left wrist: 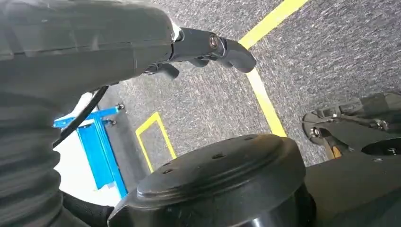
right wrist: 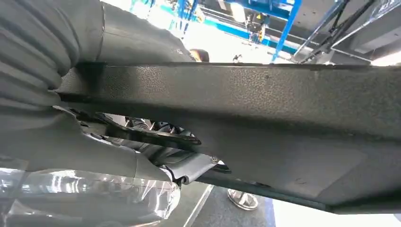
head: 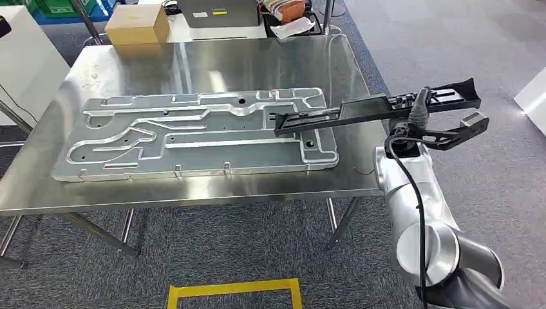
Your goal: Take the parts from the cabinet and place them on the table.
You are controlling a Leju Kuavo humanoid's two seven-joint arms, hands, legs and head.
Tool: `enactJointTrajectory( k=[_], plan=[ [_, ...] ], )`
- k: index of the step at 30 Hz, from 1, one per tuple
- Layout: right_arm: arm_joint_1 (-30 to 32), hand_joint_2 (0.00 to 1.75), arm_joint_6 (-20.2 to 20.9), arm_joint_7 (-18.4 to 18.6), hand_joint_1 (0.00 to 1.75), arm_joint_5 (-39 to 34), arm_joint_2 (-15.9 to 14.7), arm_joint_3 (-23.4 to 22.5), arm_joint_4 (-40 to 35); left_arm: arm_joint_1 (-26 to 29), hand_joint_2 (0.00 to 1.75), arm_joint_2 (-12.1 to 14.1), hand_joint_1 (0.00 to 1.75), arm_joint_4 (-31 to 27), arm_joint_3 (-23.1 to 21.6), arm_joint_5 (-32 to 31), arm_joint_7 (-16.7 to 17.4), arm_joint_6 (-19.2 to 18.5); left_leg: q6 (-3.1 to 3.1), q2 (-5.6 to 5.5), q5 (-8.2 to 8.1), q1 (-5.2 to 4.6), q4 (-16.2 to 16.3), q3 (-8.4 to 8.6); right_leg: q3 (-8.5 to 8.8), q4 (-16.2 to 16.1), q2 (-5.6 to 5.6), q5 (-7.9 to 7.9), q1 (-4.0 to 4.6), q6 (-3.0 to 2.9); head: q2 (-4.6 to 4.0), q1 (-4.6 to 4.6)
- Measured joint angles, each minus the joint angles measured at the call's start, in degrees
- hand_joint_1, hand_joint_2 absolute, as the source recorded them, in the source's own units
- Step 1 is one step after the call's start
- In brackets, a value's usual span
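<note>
A long black plastic part point(head: 373, 106) hangs level over the right end of the steel table point(head: 212, 64). Its left tip reaches above the big machined aluminium plate point(head: 193, 135) lying on the table. My right hand point(head: 412, 125) grips the part near its right end, just beyond the table's right edge. Seen from the right wrist, the black part point(right wrist: 283, 109) crosses close in front of the right hand point(right wrist: 94, 156), whose fingers it hides. My left hand point(left wrist: 208, 47) hangs over the carpet and holds nothing, its dark fingers loosely apart.
A cardboard box point(head: 137, 26) and some equipment stand at the table's far edge. A white cabinet point(head: 22, 58) is at the left. Yellow tape point(head: 235, 290) marks the carpet in front of the table. A blue frame point(left wrist: 99, 146) stands near the left arm.
</note>
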Motion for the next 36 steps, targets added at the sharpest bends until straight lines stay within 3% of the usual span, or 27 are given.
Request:
enactJointTrajectory(
  k=[10, 24, 36],
  plan=[
    [-1.0, 1.75, 2.4, 0.5, 1.75, 2.0, -1.3, 1.4, 0.8, 0.2, 1.75, 0.1, 0.0, 0.0, -0.5, -0.4, -2.3, -0.5, 0.0, 0.01, 0.0, 0.0, 0.0, 0.01, 0.0, 0.0, 0.01, 0.0, 0.0, 0.0, 0.0, 0.0],
    [-3.5, 1.75, -1.9, 1.2, 1.75, 4.0, -1.4, 2.5, 0.1, 0.2, 1.75, 0.1, 0.0, -0.1, -0.7, 0.5, -1.2, 0.5, 0.02, 0.01, 0.02, -0.01, 0.0, 0.04, 0.01, 0.0, 0.01, 0.0, 0.0, 0.0, 0.0, 0.0],
    [-2.0, 1.75, 1.6, 0.3, 1.75, 3.2, -2.5, 2.4, -1.4, -0.2, 1.75, 0.2, 0.0, -0.2, -1.6, 0.3, -0.6, 0.7, 0.04, 0.03, 0.01, -0.05, 0.0, 0.05, 0.0, 0.0, 0.01, 0.0, -0.02, 0.0, 0.0, 0.0]
  ],
)
